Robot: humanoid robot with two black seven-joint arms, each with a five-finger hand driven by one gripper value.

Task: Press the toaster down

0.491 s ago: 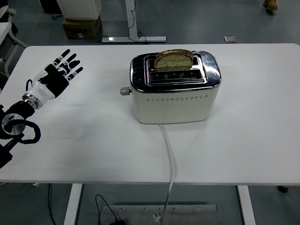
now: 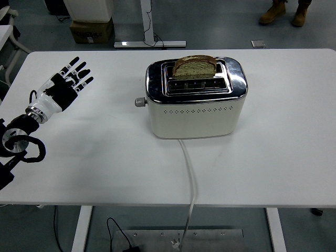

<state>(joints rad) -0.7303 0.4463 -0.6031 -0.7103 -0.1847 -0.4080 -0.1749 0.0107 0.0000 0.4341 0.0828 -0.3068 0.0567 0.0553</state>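
You have a white table (image 2: 294,157), a cardboard box (image 2: 92,30) on the floor beyond its far edge, and a person's brown boots (image 2: 285,12) at top right.

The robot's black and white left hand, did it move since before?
No. The black and white left hand hovers in the same spot left of the cream toaster, fingers spread.

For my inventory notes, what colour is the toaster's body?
Cream toaster, shiny chrome top; clearest in the head view.

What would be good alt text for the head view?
A cream toaster with a bread slice standing high in its slot sits on a white table, lever knob on its left end. The left hand hovers open, far left of it.
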